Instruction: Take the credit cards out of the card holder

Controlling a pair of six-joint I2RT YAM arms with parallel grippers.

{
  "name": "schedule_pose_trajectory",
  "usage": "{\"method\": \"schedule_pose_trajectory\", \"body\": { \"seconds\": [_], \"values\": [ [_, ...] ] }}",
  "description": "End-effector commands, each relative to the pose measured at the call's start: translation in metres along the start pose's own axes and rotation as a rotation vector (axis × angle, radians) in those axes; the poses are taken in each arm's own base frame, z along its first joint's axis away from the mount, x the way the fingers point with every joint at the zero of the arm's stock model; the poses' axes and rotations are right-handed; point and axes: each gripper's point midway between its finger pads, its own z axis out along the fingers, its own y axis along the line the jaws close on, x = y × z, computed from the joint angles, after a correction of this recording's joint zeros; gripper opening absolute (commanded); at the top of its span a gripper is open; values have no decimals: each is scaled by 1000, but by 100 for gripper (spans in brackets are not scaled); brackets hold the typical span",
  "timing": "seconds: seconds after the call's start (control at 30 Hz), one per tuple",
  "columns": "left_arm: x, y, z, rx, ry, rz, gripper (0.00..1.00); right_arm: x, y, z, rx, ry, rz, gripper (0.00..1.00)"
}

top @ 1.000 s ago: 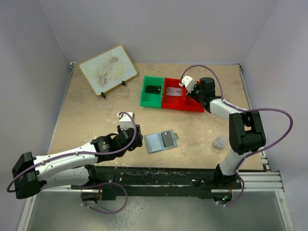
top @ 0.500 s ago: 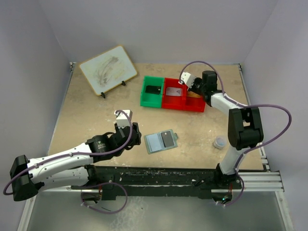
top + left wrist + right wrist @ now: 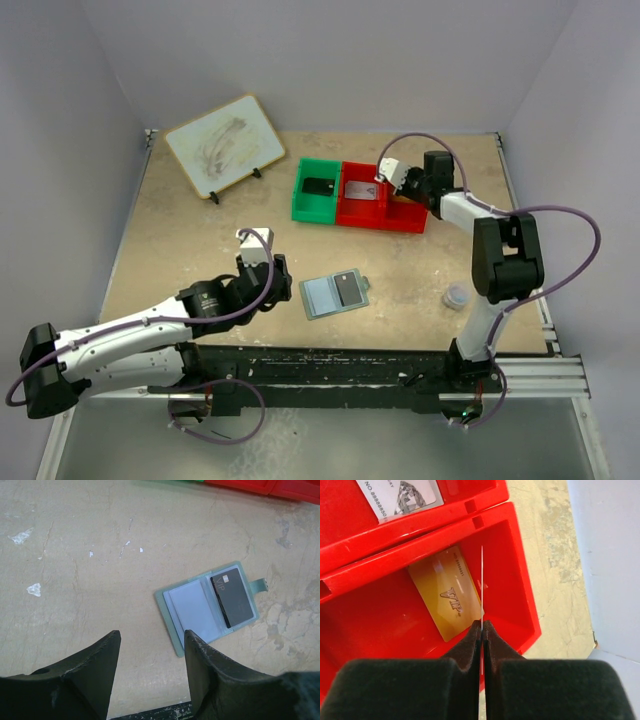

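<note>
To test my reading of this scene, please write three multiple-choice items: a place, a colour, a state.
1. Where does the gold card lie? A green bin; B red bin; C table.
2. What colour is the card in the card holder? A black; B gold; C white.
3. How do the left jaws stand? A shut on a card; B shut on the holder; C open, empty.
Answers: 1 B, red walls surround it; 2 A, its face is black; 3 C, bare gap between them.

Left tool (image 3: 152, 636) agape, right tool (image 3: 481, 623) pinched closed.
</note>
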Motion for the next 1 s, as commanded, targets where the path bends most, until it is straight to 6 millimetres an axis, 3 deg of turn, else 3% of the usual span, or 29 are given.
{"method": "schedule_pose_trajectory", "body": {
  "seconds": [0.0,0.3,0.4,0.5,0.67,0.83,0.97],
  "values": [
    [-23,-10,-6,15,-46,-15,52,4,-6,14,-13,2,-50,0],
    [-28,-11,-9,16,-58,-15,54,19,-9,30,3,67,-68,0],
    [-26,-12,-7,13,-50,-9,54,24,-2,33,-28,80,-44,5],
    [-24,-12,-6,10,-44,-7,54,25,6,32,-58,79,-37,17],
    [-23,-14,-5,18,-41,-10,54,20,15,29,-119,70,-22,33],
    [-21,-14,-4,20,-32,-14,54,12,17,19,-155,51,9,38],
    [-18,-16,-4,32,-27,-20,54,-6,4,2,-134,10,39,39]
  ]
}}
